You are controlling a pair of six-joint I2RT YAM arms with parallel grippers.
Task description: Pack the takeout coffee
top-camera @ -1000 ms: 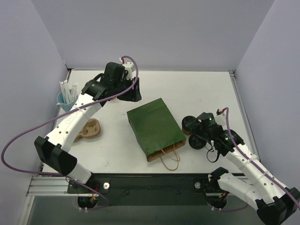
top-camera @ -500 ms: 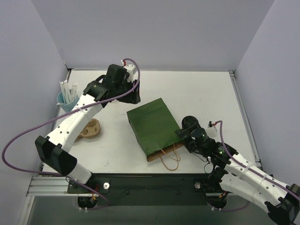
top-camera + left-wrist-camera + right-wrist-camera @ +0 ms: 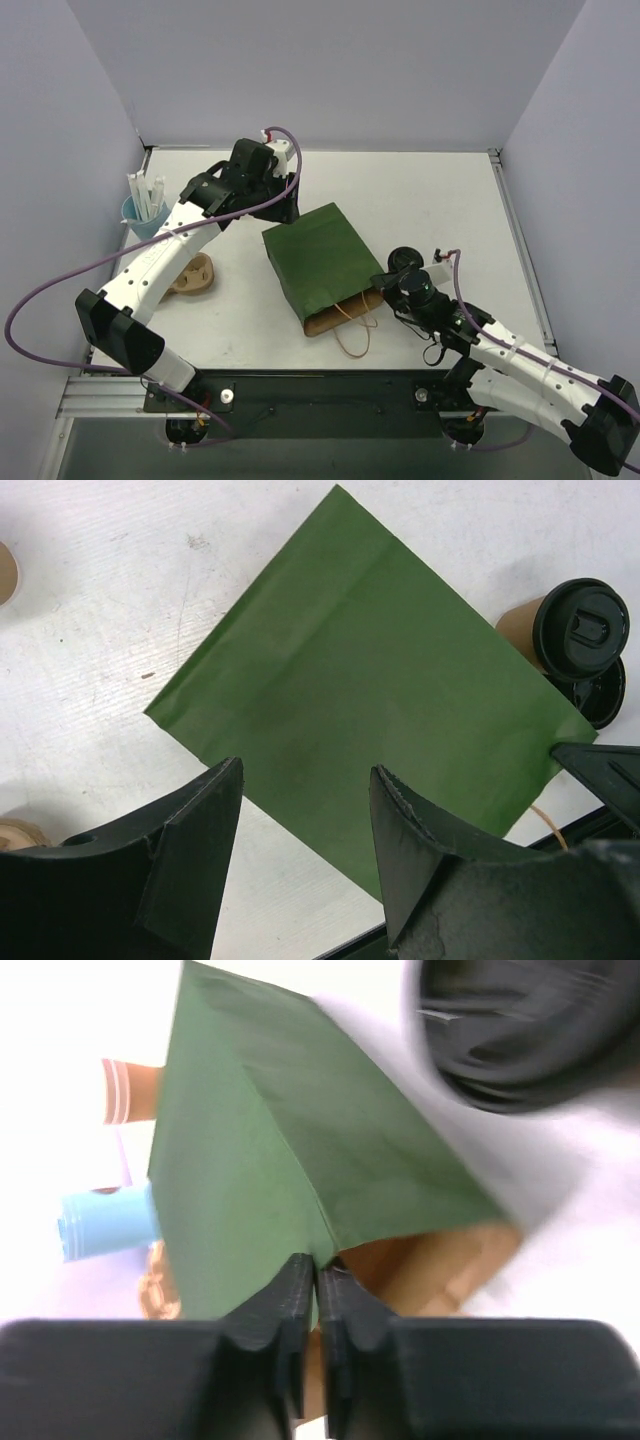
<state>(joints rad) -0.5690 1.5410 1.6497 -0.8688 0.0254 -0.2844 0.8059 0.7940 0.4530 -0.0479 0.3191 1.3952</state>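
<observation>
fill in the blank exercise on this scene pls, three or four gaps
The right gripper has its jaws shut on the edge of the ___ bag. The left gripper holds its jaws ___ over that bag. The takeout coffee has a ___ lid. The straws stand in a ___ cup.
Missing: green; open; black; blue.

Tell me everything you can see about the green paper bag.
The green bag is matte paper with a brown inside and thin twine handles. It lies flat on the table, creased lengthwise, mouth toward the arms' bases. The right gripper pinches its upper mouth edge, lifting it slightly open.
</observation>
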